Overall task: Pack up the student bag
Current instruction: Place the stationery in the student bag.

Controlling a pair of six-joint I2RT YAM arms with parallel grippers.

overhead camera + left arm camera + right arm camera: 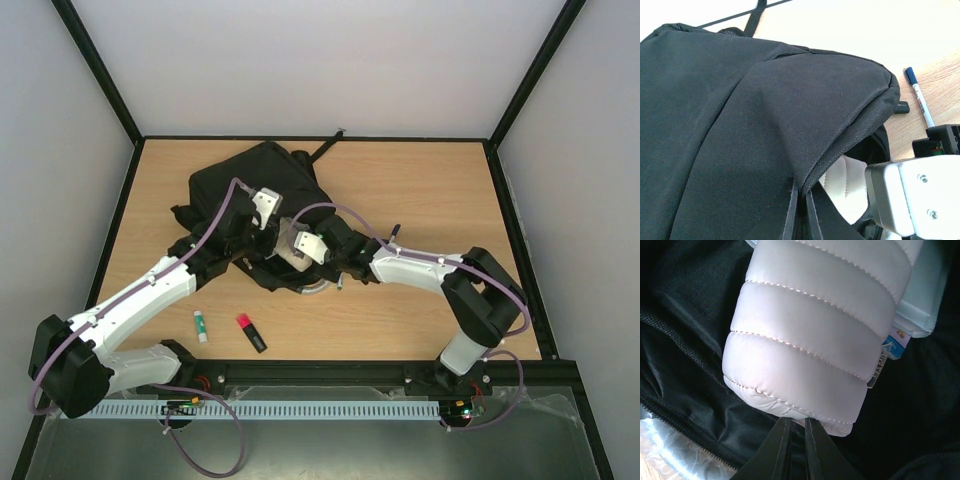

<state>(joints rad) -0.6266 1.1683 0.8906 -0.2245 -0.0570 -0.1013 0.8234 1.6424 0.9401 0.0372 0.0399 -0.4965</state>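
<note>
Now the student bag, a big black soft cloth backpack, lies on the light wooden bench, a little left of the middle in the top view. Both arms reach in to it from the bottom corners of that view.

The left end effector is closed on the bag's black cloth. In the left wrist view the cloth rises in a fold that runs down to the two dark fingers at the bottom of the frame. Under the lifted flap, at the lower right, a bit of a puffy white stitched pouch peeks out. A white pen with a dark blue cap lies on the bench at the right edge of that view, just beside the bag.

The right end effector is down inside the bag. Its two dark fingers stand close together with only a thin gap. Their tips are right at the bottom edge of the pouch. I cannot tell if they pinch a bit of it. The pouch fills the middle and top of the right wrist view, with black lining all around it. A flat pale blue pack lies behind the pouch at the upper right. Something shiny and silver shows in the lower left corner.

In the top view a small white and green stick and a black marker with a red cap lie on the bench below the bag, near each other but apart.
</note>
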